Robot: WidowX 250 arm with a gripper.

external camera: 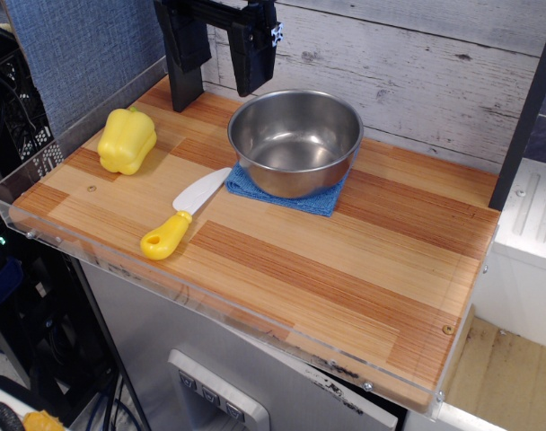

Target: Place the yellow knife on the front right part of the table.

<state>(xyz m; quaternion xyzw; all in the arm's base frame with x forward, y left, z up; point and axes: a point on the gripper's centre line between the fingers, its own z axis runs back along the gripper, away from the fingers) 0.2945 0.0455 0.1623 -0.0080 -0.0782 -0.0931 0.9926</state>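
Note:
The yellow knife (pixel 180 218) lies flat on the striped wood table (pixel 345 278), left of centre near the front edge. Its yellow handle points to the front left and its white blade points toward the blue cloth. My black gripper (pixel 217 49) hangs at the back of the table, well above and behind the knife. Its two fingers are apart and nothing is between them.
A steel bowl (pixel 295 139) stands on a blue cloth (pixel 286 193) at the back centre. A yellow toy bell pepper (pixel 127 140) sits at the back left. A clear acrylic rim (pixel 102 260) runs along the table's edges. A white plank wall stands behind.

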